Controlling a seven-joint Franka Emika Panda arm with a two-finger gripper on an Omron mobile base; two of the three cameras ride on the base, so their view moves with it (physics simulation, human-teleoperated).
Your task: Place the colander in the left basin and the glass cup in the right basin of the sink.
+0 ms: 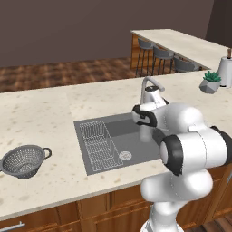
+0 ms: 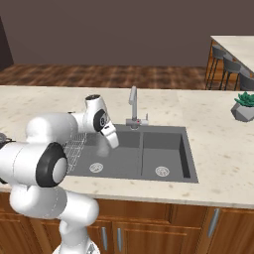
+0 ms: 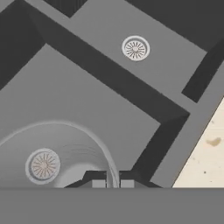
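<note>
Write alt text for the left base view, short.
A white robot arm reaches over a dark grey double-basin sink set in a speckled counter, its gripper shut on a clear glass cup above the sink. A grey mesh colander sits on the counter left of the sink, and a wire rack lies in the left basin.

Arm [image 1: 190,145]: glossy white rounded shells, bulbous at each segment, split by dark charcoal bands at the joints. Large round black-rimmed joint cap faced the left base camera; the same showed in the right base view. Wrist section narrower, white with black collar. Gripper [image 3: 113,183]: two small dark fingertips with pale grey square pads. No cables or screws were visible.
</note>
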